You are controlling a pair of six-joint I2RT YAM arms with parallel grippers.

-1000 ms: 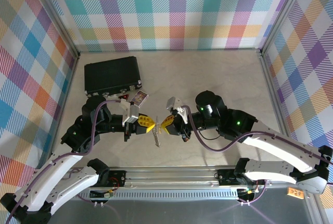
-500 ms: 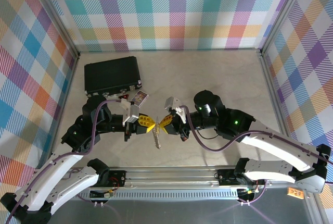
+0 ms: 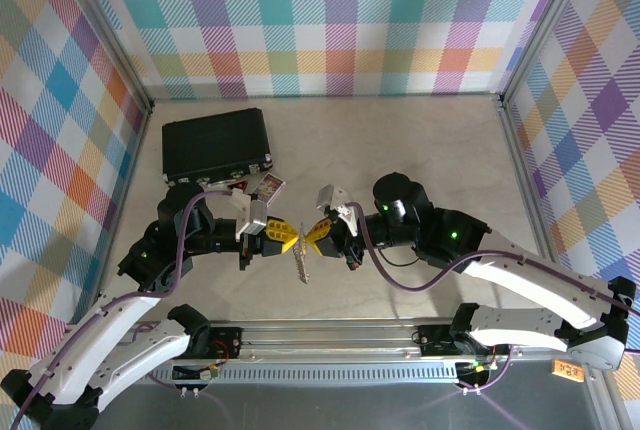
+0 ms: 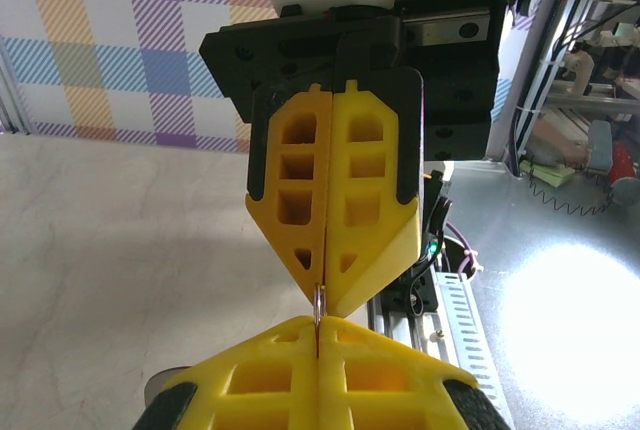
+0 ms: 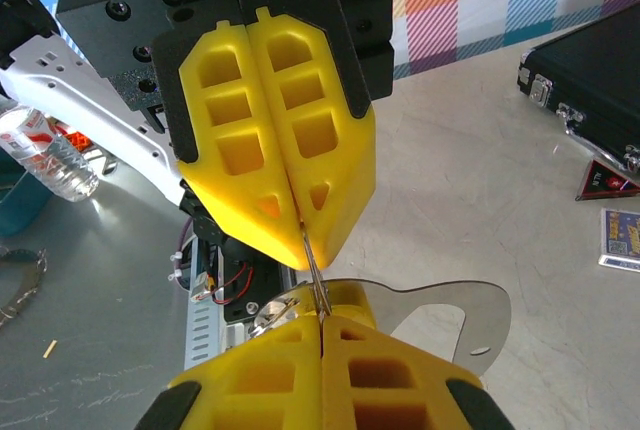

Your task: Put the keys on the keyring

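My left gripper [image 3: 292, 242] and right gripper [image 3: 312, 239] meet tip to tip above the table, near its front. Both are shut on a thin silver wire loop [image 4: 318, 302] of the keyring, which spans the small gap between their tips. In the right wrist view the wire [image 5: 316, 288] runs from the left gripper [image 5: 303, 242] down into my right gripper [image 5: 321, 322]. A flat silver plate with a cut-out [image 5: 478, 312] sticks out beside it. Silver metal [image 3: 301, 266] dangles below the tips in the top view. A key can be made out among the yellow fingertips.
A black case [image 3: 217, 146] lies at the back left, with small cards [image 3: 266, 187] in front of it. Both also show in the right wrist view, the case [image 5: 590, 75] and a card [image 5: 621, 238]. An aluminium rail [image 3: 330, 335] runs along the table's near edge.
The right gripper has edged left toward the left gripper, narrowing the gap between the tips. Over the last half second nothing has visibly moved.
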